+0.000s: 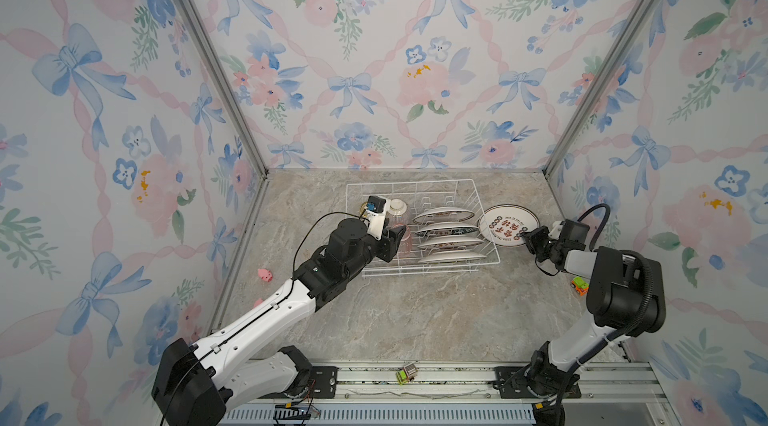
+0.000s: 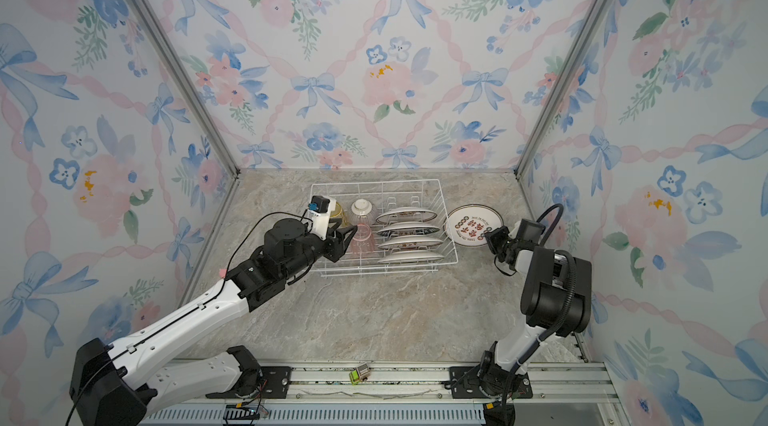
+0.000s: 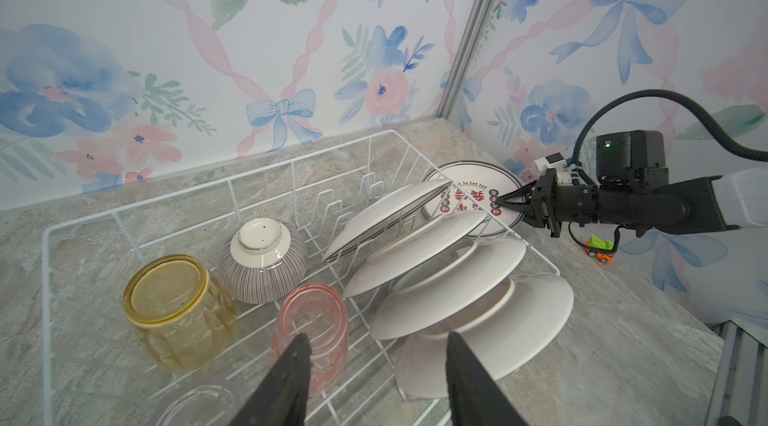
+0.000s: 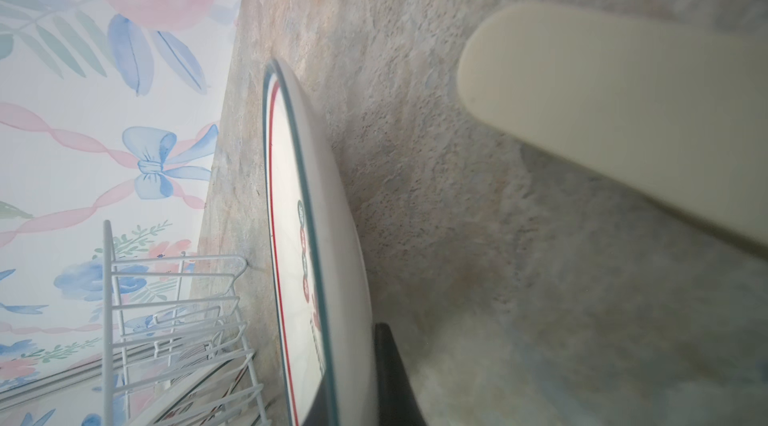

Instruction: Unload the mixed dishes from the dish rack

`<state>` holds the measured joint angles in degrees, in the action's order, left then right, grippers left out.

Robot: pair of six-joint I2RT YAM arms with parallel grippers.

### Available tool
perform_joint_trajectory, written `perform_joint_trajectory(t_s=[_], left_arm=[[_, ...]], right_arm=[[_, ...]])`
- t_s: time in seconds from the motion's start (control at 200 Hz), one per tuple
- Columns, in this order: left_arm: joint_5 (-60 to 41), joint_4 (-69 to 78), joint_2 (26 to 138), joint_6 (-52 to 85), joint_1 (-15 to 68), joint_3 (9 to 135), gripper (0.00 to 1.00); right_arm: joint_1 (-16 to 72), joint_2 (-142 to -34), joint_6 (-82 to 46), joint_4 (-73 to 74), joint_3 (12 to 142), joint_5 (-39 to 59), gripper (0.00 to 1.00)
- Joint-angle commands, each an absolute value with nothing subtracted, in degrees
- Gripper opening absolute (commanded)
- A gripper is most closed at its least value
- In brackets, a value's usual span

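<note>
Floral wallpaper walls in a marbled surface (image 1: 415, 320), with the dish rack (image 1: 411, 182) at its far middle. One plate (image 1: 509, 222) lies flat just right of the rack, and four plates (image 1: 449, 235) lean in the slots. Left of those sit the bowl (image 3: 264, 262), yellow tumbler (image 3: 178, 312), pink tumbler (image 3: 311, 320) and clear tumbler (image 3: 195, 403), all upside down.

The left pincer (image 3: 378, 336) hangs over the rack's near left, roughly half open and empty. The right pincer (image 3: 500, 202) has its jaws nearly together at the flat plate's rim; whether it grips I cannot tell.

A plate in the rack looks like the next pick. It lines up with one finger rather than the gap, so centre first. Then straddle its rim, close softly and lift straight up, clear of the other plates.
</note>
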<state>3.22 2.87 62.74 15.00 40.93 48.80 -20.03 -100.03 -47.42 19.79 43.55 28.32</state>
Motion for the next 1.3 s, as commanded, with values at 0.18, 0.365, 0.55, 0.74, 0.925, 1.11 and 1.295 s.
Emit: perform_joint_trajectory(t_s=[0.18,0.365,0.55,0.74,0.925,1.11,1.295], left_arm=[[3.1,2.5,62.9,13.5,41.3,49.7,0.52],[2.6,2.5,63.4,13.4,41.3,49.9,0.52],[2.5,1.7,63.6,12.8,41.3,50.2,0.52],[3.4,-0.5,65.8,11.3,41.3,52.0,0.49],[3.0,-2.5,72.0,7.8,41.6,57.4,0.45],[4.3,-5.7,82.3,-0.2,43.6,66.3,0.44],[5.5,-9.0,91.9,-11.0,45.6,74.4,0.43]], right_arm=[[-19.5,-99.6,-43.8,15.9,44.4,27.6,0.31],[-19.4,-97.8,-39.6,9.2,44.9,25.6,0.43],[-19.5,-95.1,-36.5,4.9,43.2,22.9,0.53],[-19.8,-87.3,-33.7,0.6,40.3,19.8,0.55],[-19.9,-75.2,-30.5,-6.7,37.4,17.7,0.56],[-18.5,-61.9,-27.5,-14.8,38.5,16.0,0.58],[-16.1,-55.6,-26.2,-19.6,42.7,15.6,0.61]])
